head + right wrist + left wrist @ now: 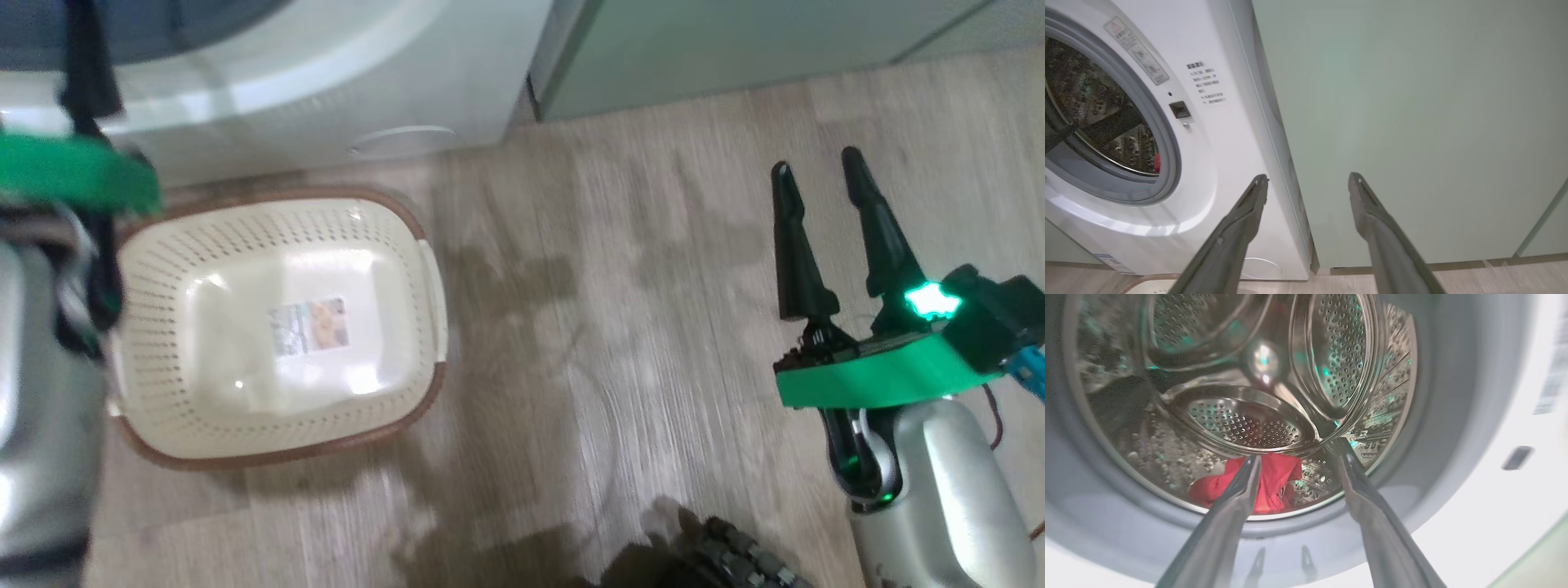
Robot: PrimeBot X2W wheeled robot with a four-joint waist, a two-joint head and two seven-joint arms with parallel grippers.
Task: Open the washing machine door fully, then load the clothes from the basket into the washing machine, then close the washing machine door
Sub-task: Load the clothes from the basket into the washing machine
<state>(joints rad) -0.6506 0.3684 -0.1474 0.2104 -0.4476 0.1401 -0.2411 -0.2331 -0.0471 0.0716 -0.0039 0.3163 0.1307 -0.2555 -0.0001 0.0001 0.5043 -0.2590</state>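
The crumpled red clothes [1274, 477] are lying in the perforated steel drum [1241, 420] of the white washing machine [1224, 163]. The left gripper [1297, 453] is holding its tapered fingers wide, gripping nothing. The right gripper [815, 161] is hovering wide open over wood-grain floor [588, 327], apart from the brown-rimmed cream basket [163, 261].

clothes [1274, 482] in washing machine [1216, 163], basket [277, 327] before it

Drum [1241, 420] glossy perforated metal w/ red cloth clothes [1278, 473]; basket [163, 269] smooth plastic (floor [620, 327] matt wood-look).
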